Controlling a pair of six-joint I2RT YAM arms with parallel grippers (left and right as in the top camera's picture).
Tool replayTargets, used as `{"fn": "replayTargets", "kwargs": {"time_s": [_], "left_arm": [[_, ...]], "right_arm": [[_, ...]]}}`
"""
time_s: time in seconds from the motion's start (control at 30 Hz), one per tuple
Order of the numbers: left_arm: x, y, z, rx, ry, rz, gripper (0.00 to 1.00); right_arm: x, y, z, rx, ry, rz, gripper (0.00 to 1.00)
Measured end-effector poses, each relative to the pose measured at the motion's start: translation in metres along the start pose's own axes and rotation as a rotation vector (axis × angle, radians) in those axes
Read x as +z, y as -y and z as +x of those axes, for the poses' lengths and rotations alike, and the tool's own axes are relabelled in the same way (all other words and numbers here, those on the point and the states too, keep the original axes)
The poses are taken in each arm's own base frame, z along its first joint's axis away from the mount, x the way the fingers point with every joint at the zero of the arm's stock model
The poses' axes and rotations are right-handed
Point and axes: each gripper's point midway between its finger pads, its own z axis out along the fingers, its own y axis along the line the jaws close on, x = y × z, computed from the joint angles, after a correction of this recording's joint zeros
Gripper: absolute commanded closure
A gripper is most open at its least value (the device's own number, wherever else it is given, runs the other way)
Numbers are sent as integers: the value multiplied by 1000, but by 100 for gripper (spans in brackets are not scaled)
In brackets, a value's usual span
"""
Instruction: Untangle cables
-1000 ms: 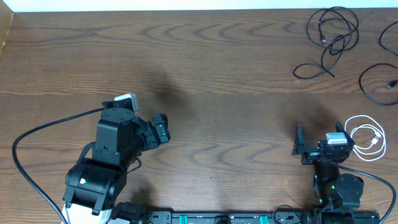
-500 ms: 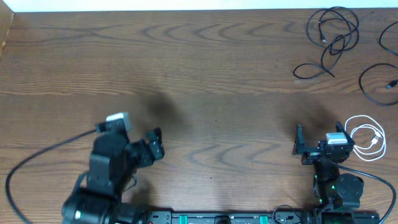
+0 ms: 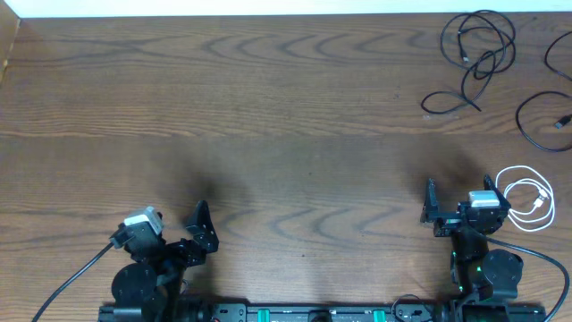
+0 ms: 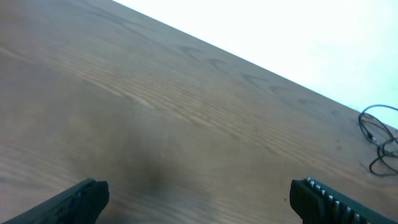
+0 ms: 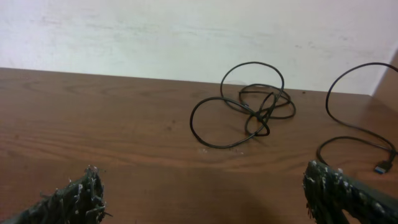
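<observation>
Left arm has drawn back since the earlier frames, from the left centre of the overhead frame down to the lower left edge. It now sits folded low over its base. The left fingers (image 4: 81, 200) are spread wide and hold nothing. In the left wrist view only bare worktop (image 3: 313, 107) lies between them.

Right arm is unchanged at the lower right of the overhead frame, folded over its base. The right fingers (image 5: 68, 202) are also spread wide and empty, raised clear of the worktop surface.

Cable positions:
- The knotted black cable (image 3: 483, 63) lies in the upper right corner of the overhead frame. It appears at centre in the right wrist view, well ahead of the fingers.
- The second black cable (image 3: 521, 123) lies along the right edge, below the first and apart from it.
- The white cable (image 3: 534, 204) lies coiled just beside the right wrist, at the right edge.

Neither arm touches any cable.
</observation>
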Motion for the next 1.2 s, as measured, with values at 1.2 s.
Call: {"fn": "replayTargets", "kwargs": {"time_s": [1.2], "left_arm": [[70, 3, 20, 368, 233, 121, 2]], "right_arm": [[0, 0, 0, 0, 0, 0, 1]]}}
